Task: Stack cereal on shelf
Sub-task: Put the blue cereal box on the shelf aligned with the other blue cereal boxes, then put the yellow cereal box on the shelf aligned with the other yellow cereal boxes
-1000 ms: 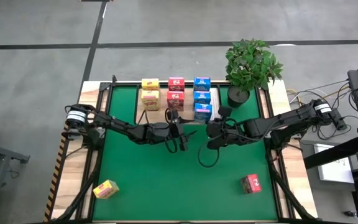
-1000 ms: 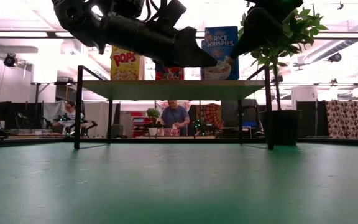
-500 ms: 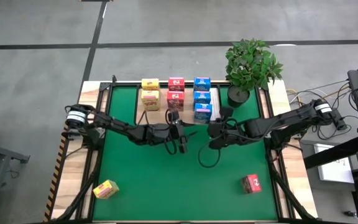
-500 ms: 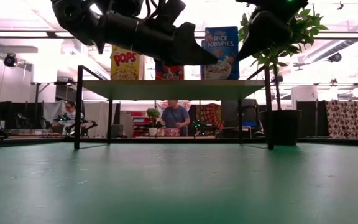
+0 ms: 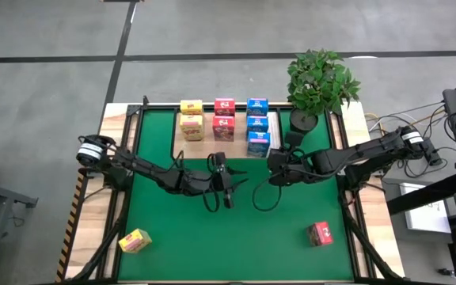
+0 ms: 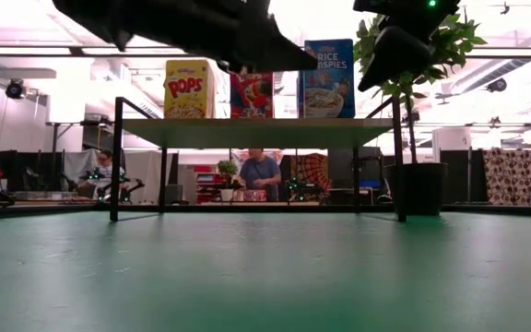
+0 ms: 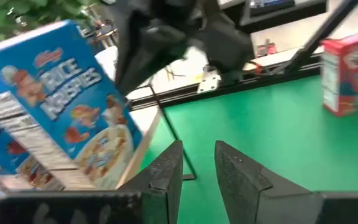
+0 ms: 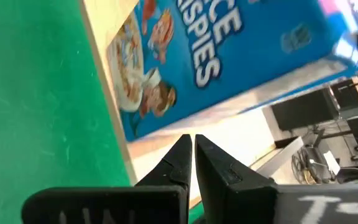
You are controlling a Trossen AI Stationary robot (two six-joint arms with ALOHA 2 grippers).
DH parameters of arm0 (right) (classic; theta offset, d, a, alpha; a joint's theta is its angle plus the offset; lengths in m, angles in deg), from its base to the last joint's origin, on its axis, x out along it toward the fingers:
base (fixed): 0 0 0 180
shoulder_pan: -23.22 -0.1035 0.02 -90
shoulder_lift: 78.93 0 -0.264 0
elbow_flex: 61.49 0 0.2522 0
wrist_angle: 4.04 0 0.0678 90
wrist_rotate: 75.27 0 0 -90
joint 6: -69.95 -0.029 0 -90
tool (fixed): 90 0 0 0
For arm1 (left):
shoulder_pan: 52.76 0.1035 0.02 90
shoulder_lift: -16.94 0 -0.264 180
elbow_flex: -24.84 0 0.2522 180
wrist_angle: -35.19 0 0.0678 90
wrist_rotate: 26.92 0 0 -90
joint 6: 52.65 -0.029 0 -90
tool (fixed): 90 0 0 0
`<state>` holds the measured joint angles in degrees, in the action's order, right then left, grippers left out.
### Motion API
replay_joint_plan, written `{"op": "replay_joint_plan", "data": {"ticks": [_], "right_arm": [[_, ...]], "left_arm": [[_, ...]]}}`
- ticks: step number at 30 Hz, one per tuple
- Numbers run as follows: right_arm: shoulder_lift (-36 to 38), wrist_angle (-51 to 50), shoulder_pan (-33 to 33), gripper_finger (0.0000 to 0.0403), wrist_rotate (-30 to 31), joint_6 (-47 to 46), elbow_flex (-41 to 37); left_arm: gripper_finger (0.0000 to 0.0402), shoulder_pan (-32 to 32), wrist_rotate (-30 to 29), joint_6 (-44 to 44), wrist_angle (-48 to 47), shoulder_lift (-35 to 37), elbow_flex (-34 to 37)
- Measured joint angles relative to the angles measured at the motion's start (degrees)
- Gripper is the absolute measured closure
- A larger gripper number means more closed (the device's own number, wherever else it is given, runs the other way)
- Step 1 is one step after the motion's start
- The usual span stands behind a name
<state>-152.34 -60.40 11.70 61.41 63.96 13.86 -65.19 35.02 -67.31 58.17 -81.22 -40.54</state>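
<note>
From above, seven cereal boxes (image 5: 224, 117) stand on the shelf (image 5: 272, 134), while the empty left gripper (image 5: 229, 190) hovers in front of it with a narrow gap between its fingers. In its own wrist view, the right gripper (image 8: 192, 152) is pinched closed on nothing just beside the shelf's blue box (image 8: 229, 56).

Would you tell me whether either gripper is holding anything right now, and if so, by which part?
Nothing is held. The left gripper has a bare gap between its fingers, and the right gripper is shut on nothing.
</note>
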Motion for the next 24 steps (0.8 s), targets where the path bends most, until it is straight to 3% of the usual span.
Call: {"op": "replay_joint_plan", "data": {"ticks": [15, 20, 24], "right_arm": [[0.0, 4.1, 1.7, 0.0392, -0.1, 4.1, 0.0], [0.0, 3.9, -0.4, 0.0392, -0.2, 1.5, 0.0], [0.0, 4.2, -3.8, 0.0392, -0.4, -3.4, 0.0]], "left_arm": [[0.0325, -8.3, -6.1, 2.1, -9.6, 7.3, 0.0], [0.0325, -11.7, -6.1, 7.7, -20.7, 12.7, 0.0], [0.0325, -14.4, -5.9, 18.5, -33.8, 17.1, 0.0]]}}
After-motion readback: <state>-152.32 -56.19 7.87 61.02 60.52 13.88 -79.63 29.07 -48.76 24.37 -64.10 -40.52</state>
